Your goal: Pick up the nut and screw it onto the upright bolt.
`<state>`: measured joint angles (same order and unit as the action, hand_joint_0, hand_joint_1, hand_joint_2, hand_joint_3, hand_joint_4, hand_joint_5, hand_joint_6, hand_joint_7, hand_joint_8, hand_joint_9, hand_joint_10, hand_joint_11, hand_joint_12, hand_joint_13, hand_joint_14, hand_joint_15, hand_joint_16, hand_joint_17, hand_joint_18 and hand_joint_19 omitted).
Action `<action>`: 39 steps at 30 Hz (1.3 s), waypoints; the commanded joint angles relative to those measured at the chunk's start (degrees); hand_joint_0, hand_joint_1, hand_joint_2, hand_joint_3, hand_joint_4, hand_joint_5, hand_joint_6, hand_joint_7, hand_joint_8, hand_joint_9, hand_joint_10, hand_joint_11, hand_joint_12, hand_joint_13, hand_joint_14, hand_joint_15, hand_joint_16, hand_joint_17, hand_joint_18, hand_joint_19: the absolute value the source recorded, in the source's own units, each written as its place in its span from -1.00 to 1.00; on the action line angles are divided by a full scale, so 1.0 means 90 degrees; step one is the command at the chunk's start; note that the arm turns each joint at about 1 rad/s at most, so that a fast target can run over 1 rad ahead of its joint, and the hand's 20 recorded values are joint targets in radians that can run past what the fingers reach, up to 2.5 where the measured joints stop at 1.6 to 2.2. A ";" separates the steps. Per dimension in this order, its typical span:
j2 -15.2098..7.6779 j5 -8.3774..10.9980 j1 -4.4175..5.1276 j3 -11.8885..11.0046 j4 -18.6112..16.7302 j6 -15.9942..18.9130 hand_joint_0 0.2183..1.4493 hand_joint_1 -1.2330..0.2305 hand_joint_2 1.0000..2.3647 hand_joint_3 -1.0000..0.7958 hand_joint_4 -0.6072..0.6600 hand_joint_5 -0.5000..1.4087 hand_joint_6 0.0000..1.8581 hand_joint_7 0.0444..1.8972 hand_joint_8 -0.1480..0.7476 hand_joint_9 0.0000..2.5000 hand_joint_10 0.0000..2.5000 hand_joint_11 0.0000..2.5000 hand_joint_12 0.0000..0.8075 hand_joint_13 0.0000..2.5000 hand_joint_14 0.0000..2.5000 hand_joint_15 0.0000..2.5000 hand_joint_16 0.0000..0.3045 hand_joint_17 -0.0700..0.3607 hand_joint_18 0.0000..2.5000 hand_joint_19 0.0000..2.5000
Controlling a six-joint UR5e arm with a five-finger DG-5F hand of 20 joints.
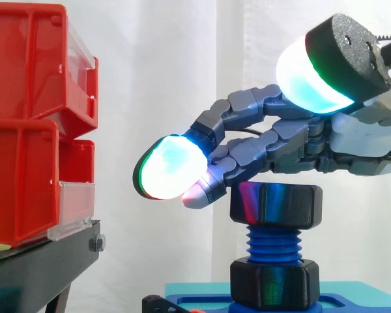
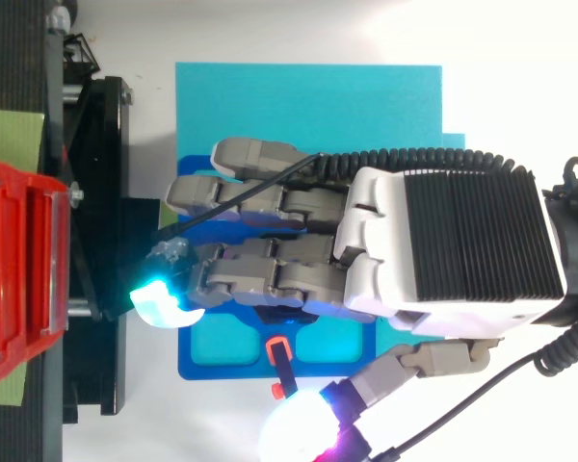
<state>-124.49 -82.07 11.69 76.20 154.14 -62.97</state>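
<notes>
The nut, black and six-sided, sits level on the top end of the upright blue bolt, low and right of centre in the side view. Bare thread shows between it and a second black collar at the bolt's foot. Whether the nut has caught the thread or only rests on the tip, I cannot tell.

The hand reaches in from the right edge and lies just above the nut. Its fingers are stretched out leftward, loosely bent and not closed on anything. The glowing fingertips hang past the nut's left side, and the thumb is lifted well apart in the upper right. From above, the hand covers the bolt over a blue plate on a cyan mat. Red bins on a black stand fill the left of the frame.

The main risk looks like poor purchase. With the thumb so far off, the fingers may only brush the nut's top or one edge, and could slip round it without turning it. A sideways push on a barely seated nut could tip it, so it binds crooked on the thread or drops off to the plate. The outstretched fingertips also sit near the stand, so a wide sweep might strike it.
</notes>
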 commanded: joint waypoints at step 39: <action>0.0005 -0.0735 -0.0459 -0.0186 0.0442 -0.0006 -0.52 0.25 -1.00 -0.44 0.11 -0.48 -0.46 0.58 -0.04 -0.01 -0.99 -0.74 -0.32 -0.35 -1.00 -0.98 -0.86 -0.46 -0.67 -1.00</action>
<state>-124.44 -87.92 7.95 75.18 157.56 -62.98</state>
